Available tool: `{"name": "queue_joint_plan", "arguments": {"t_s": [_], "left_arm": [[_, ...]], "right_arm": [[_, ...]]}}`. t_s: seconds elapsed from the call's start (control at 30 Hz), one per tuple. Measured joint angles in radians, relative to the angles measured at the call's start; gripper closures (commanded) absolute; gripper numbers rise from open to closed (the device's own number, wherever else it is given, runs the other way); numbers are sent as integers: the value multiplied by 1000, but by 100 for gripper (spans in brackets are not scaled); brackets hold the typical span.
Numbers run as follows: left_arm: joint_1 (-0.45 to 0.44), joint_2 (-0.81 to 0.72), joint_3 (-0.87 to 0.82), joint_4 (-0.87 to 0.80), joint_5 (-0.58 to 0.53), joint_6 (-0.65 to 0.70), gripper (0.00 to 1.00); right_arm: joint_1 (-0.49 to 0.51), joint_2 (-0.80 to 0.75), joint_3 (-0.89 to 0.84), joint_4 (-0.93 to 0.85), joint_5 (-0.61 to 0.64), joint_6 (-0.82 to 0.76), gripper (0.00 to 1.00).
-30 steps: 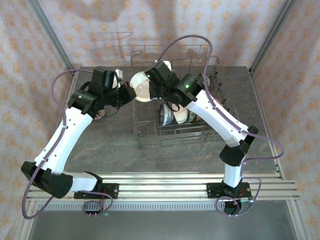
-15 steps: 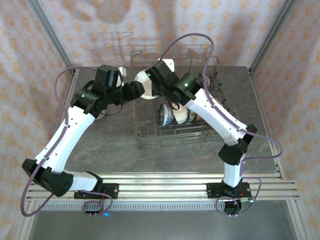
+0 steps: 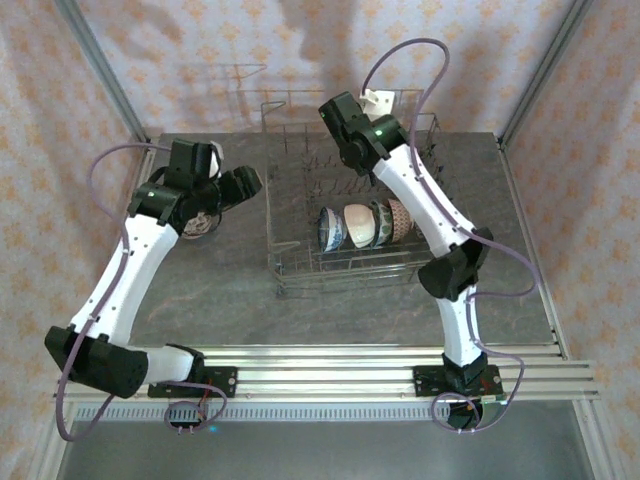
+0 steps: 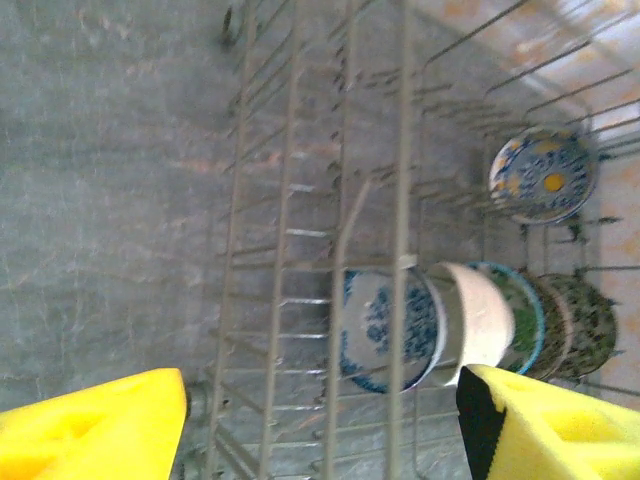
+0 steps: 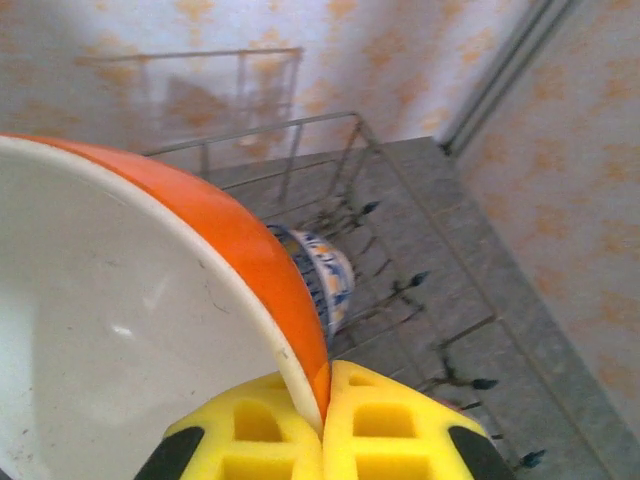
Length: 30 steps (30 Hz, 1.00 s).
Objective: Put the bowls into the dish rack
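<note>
Where the 2 arms are bolted down at the near edge, the grey tabletop (image 3: 200,300) begins. The left arm reaches up the left side. Its left fingers (image 4: 100,430) are yellow and stand wide apart. They hang over the tabletop just left of the dish rack (image 3: 340,268), and in the left wrist view the rack's wires show between them. Under that arm, 1 light bowl (image 3: 203,224) sits on the tabletop. It is partly hidden, so I cannot tell its colours.

The dish rack is a big grey wire basket in the middle of the tabletop. Near its front, 4 bowls stand on their edges in a close row. From the left side of the rack they are a blue and white bowl (image 4: 385,330), a plain white bowl (image 4: 485,315), a green-rimmed bowl (image 4: 522,318) and a dark flowery bowl (image 4: 588,325). Further back in the rack, well apart from the row, the spotted bowl (image 4: 540,175) stands alone. It is blue and white with a yellow spot.

Farthest away, the right arm bends over the rack to its back end. The right fingers (image 5: 390,430) are pressed together on the rim of the orange bowl (image 5: 230,230), which is white inside. The bowl is up in the air, tilted, above the back part of the rack.
</note>
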Motion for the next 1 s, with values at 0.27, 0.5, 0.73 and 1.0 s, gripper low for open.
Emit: {"name": "queue_joint_plan", "arguments": {"t_s": [0.27,0.5,0.73,1.0], "left_arm": [[13,40,-88,23,92,24,27],[23,42,-115,64,142,34,27],[17,57,-123,100,173,30,28],[-60,65,-128,149,169,0,38]], "right_arm": [[-25,119,19,-38,111,-11,100],[-43,168,48,-43,174,-3,100],[-88,212,62,-56,197,12,100],[-91,233,62,-66,214,11,100]]}}
